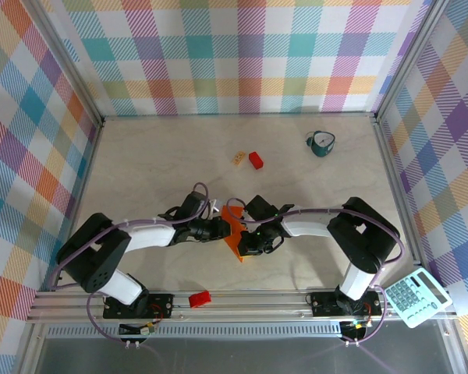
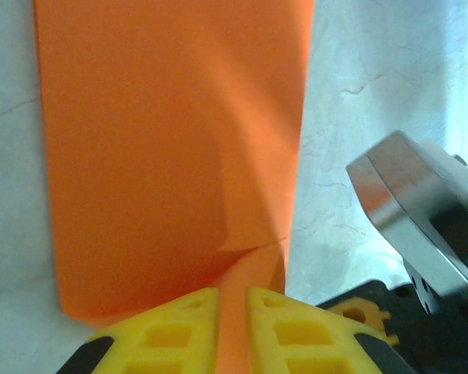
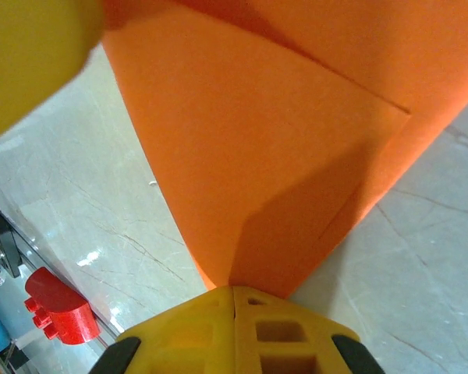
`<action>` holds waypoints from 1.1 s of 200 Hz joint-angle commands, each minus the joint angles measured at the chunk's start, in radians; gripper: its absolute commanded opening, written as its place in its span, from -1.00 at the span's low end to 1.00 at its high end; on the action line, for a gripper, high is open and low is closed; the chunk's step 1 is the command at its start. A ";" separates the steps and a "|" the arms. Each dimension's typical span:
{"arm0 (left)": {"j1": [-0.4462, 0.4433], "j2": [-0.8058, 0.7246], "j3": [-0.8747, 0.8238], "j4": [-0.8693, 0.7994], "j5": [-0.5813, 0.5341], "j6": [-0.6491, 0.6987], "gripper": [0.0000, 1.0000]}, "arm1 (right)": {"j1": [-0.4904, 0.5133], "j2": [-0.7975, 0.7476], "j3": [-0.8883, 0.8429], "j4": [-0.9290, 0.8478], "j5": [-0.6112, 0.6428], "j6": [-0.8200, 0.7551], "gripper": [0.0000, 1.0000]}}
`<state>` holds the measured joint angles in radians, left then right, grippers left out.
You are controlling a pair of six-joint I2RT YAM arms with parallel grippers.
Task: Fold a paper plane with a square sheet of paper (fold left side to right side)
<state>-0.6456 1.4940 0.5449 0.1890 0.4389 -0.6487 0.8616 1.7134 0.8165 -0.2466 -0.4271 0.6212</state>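
item: paper (image 1: 234, 238), part folded, mid-counter (image 1: 164, 164) between my arms; left tool (image 2: 232, 300) still part open around an edge and right tool (image 3: 234, 292) closed on an edge, i judge to steady it for creasing.

Legible text, labels, brands, numbers, signs: none could be read.

Item 1. Calculator (image 1: 416, 300), well apart to the right of the right hand (image 1: 248, 238): the keys carried marks, all too small to make out.

Item 2. Square sheet of paper (image 2: 171, 140), at the right hand's fingertips: plain orange on every face that showed, with no print.
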 commanded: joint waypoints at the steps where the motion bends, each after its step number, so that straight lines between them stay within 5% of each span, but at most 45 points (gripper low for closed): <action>1: -0.005 -0.045 -0.075 0.114 0.003 -0.044 -0.68 | 0.008 0.064 -0.046 -0.148 0.191 0.007 -1.00; 43: -0.037 -0.042 -0.152 0.280 0.031 -0.114 -0.68 | 0.008 0.082 -0.044 -0.174 0.238 0.010 -1.00; 118: -0.099 0.029 -0.141 0.326 0.015 -0.137 -0.69 | 0.010 0.098 -0.036 -0.212 0.281 0.002 -1.00; 220: -0.100 0.065 -0.077 0.076 -0.112 -0.094 -0.81 | 0.010 0.104 -0.023 -0.293 0.335 -0.028 -1.00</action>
<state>-0.7395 1.5436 0.4408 0.3870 0.4263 -0.7719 0.8806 1.7256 0.8608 -0.3359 -0.3504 0.6128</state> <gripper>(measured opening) 0.101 0.050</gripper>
